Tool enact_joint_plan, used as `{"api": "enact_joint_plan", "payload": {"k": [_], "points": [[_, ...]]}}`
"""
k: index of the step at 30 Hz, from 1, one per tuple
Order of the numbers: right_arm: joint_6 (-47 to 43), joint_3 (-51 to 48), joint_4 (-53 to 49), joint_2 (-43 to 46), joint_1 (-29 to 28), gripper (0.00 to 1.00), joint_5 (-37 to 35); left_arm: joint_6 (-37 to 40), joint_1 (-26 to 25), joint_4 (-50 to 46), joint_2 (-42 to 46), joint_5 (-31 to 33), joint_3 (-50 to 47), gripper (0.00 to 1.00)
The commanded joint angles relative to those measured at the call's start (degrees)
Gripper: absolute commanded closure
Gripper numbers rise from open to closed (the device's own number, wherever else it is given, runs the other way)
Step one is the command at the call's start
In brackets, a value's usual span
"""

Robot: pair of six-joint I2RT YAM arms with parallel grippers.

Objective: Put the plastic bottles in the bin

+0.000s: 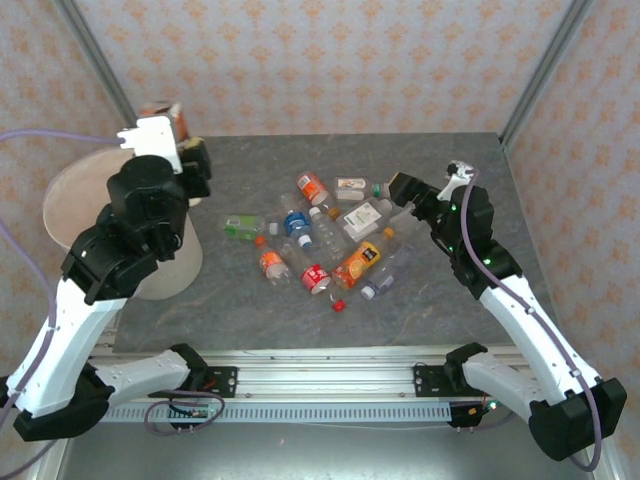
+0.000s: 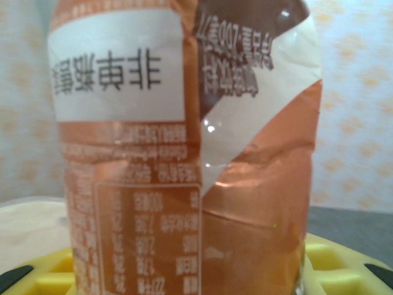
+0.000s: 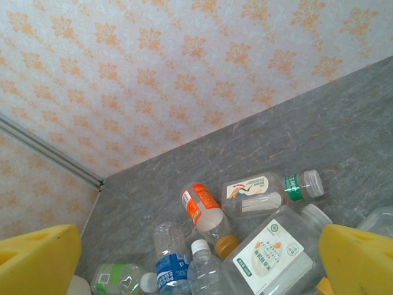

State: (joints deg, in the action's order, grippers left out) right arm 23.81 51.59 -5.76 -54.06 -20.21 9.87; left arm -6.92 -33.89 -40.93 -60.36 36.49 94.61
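One orange-labelled bottle (image 2: 184, 153) is clamped between the fingers of my left gripper (image 1: 180, 142), the bin (image 1: 70, 205) close below them. The fingers of my right gripper (image 3: 196, 261) stand wide, the other bottles (image 1: 322, 235) lying just beyond them.

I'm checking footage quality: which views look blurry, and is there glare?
Left wrist view: the orange-labelled bottle is so close its print looks soft, with small glints on the wrinkled label. Right wrist view: loose bottles sharp, the tool's yellow pads blurred. Top view: evenly lit.

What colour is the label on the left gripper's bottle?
The bottle has an orange label with a white panel; left wrist view.
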Motion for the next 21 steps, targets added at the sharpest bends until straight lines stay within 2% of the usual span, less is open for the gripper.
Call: {"api": "enact_joint_plan", "payload": {"k": [1, 3, 9, 12, 16, 19, 21], "points": [[1.0, -0.6, 3.3, -0.1, -0.1, 0.01, -1.6, 2.9, 6.8, 2.1, 1.6, 4.6, -1.0, 0.56], [1.0, -0.4, 3.3, -0.2, -0.2, 0.01, -1.3, 2.3, 13.1, 2.6, 2.7, 3.3, -2.7, 0.56], [1.1, -0.5, 3.2, -0.2, -0.1, 0.01, -1.4, 0.0, 26.2, -1.5, 3.1, 4.3, -4.3, 0.56], [1.5, -0.9, 3.6, -0.3, -0.2, 0.01, -1.6, -4.7, 34.8, -6.0, 2.2, -1.6, -5.1, 0.56], [1.3, -0.6, 3.7, -0.3, -0.1, 0.01, -1.7, -6.5, 43.8, -8.6, 0.6, -9.8, -7.7, 0.54], [0.6, -0.2, 3.2, -0.4, -0.1, 0.01, -2.3, -8.6, 51.1, -10.1, -0.9, -20.3, -8.8, 0.54], [0.6, 0.1, 3.0, -0.6, 0.0, 0.01, -2.7, -9.1, 54.0, -11.5, -2.3, -25.0, -8.9, 0.53]]}}
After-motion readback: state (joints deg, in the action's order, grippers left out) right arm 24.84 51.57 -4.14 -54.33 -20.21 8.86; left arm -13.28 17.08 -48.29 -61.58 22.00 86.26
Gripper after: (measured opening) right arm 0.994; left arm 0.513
